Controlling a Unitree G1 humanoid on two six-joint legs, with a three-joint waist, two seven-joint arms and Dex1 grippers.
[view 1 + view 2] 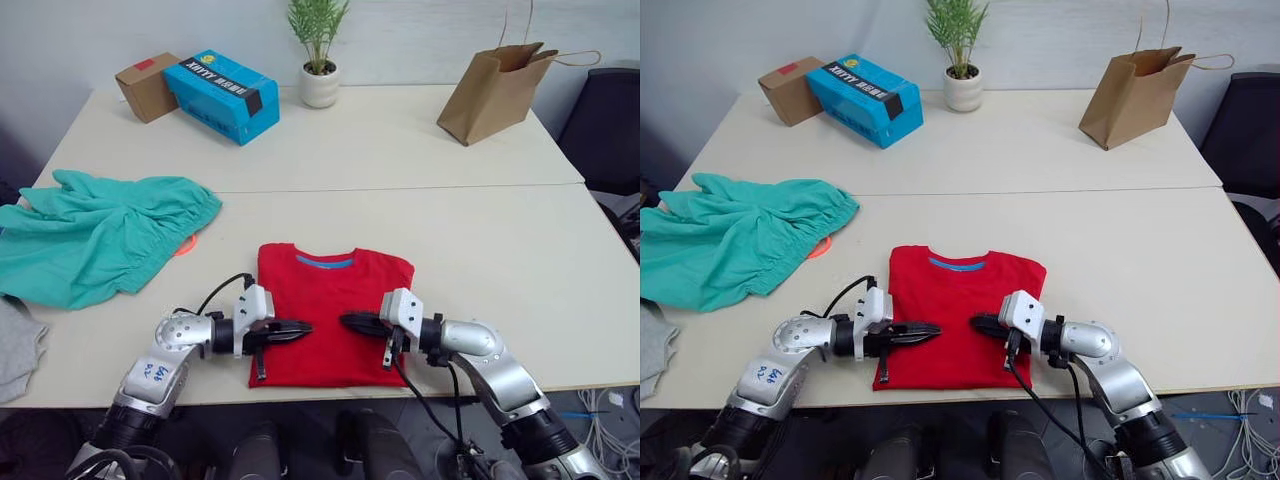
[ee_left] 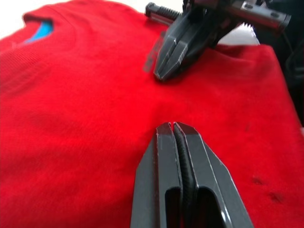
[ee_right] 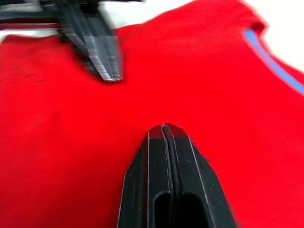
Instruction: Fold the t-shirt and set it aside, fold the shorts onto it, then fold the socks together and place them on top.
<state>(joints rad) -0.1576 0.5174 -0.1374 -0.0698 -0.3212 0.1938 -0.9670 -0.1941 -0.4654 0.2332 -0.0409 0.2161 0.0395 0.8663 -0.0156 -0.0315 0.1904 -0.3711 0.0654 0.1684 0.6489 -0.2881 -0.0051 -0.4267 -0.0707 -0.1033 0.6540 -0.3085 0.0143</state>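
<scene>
Two pale tables butt together, and the biggest garment spread out is the teal shorts, heaped at the robot's left, running off the frame edge and partly over an orange thing I cannot identify. Next comes the red t-shirt, at the near edge between the arms, sleeves tucked under into a neat rectangle with the blue neck band facing away, probably readied for a crosswise fold. Over its middle the left gripper and right gripper point tip to tip, near but apart, both pinched closed on nothing (seemingly pressing or smoothing the cloth). Smallest, a grey scrap, likely the socks, is cut off at the left edge.
</scene>
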